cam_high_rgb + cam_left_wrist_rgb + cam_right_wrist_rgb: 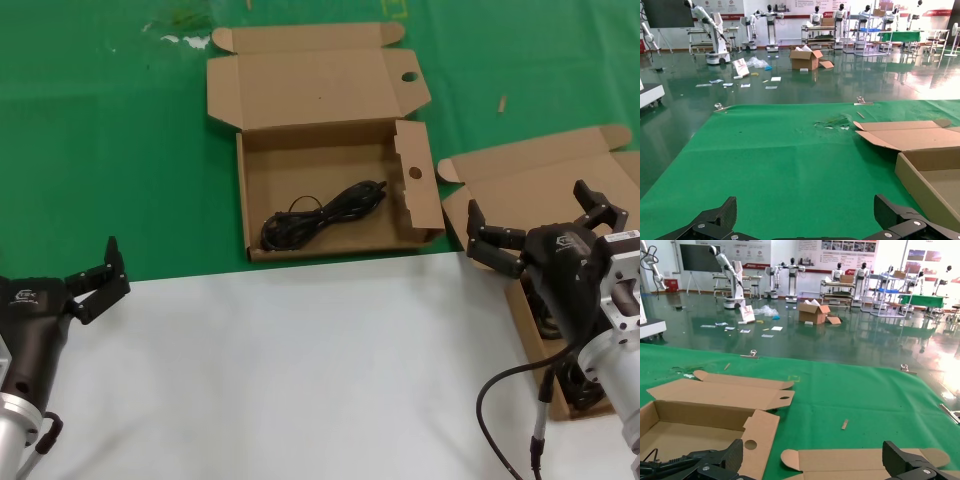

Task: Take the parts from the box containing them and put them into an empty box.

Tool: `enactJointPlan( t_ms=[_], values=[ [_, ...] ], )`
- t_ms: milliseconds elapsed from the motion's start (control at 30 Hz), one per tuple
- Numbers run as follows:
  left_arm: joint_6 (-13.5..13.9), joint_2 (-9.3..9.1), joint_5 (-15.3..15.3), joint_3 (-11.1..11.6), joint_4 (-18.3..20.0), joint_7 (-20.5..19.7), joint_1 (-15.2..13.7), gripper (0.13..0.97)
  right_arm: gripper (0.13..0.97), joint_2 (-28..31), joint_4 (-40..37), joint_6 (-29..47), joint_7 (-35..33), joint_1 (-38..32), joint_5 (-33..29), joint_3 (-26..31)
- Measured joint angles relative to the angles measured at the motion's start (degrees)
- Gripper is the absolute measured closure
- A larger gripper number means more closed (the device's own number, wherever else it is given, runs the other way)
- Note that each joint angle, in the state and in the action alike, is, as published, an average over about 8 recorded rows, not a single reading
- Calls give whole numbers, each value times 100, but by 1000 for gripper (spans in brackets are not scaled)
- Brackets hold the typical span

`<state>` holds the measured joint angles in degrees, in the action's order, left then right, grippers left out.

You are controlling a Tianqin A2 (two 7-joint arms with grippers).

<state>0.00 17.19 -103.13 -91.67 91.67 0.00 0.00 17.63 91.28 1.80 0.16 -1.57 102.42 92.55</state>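
The cardboard box with round holes lies open at the centre of the green cloth, and one black cable bundle rests inside it. At the right, the plain-lidded box is open. My right gripper hovers open over it and hides most of its inside; dark cable bundles show partly beneath the wrist. The right wrist view shows the right gripper holding nothing, above the plain lid and beside the holed side flap. My left gripper waits open at the near left, with nothing between its fingers.
A white sheet covers the near half of the table, with green cloth beyond. A small scrap lies on the cloth at the back right. My own thick black cable loops below the right wrist.
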Motion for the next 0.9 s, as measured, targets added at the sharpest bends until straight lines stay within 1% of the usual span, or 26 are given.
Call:
enactJointPlan(
  t_ms=[900],
  values=[
    [0, 0, 0, 0, 0, 0, 0, 132, 129, 0, 0, 0, 0, 0, 0, 0]
  ],
)
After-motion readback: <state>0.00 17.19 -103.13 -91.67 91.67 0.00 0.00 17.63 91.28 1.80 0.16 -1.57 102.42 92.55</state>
